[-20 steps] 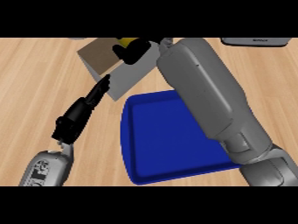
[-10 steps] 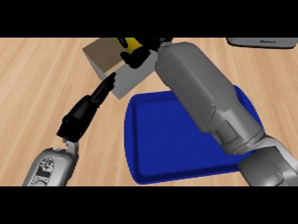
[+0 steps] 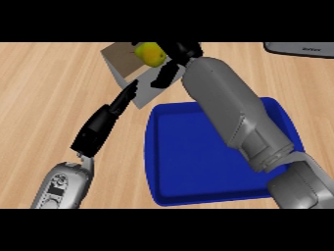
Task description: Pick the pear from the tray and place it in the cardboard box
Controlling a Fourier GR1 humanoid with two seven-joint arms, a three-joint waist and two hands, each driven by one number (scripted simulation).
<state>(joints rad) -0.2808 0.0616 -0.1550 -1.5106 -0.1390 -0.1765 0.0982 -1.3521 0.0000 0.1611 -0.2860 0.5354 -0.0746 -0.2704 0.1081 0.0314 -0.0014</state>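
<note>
The right hand (image 3: 175, 58) had released the pear (image 3: 150, 53) over the box (image 3: 126, 68). The left hand (image 3: 110, 115) was open.

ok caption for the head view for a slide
Right hand has released the pear over the cardboard box, beyond the blue tray.

- We see the tray (image 3: 198, 157) on the table (image 3: 32, 88), toward the right and near side.
- The cardboard box (image 3: 126, 66) stands behind the tray's far left corner.
- The pear (image 3: 150, 53) sits above the box, released by our right hand (image 3: 175, 59).
- Our left hand (image 3: 108, 120) lies left of the tray, before the box.
- A device (image 3: 307, 48) lies at the far right edge.
</note>
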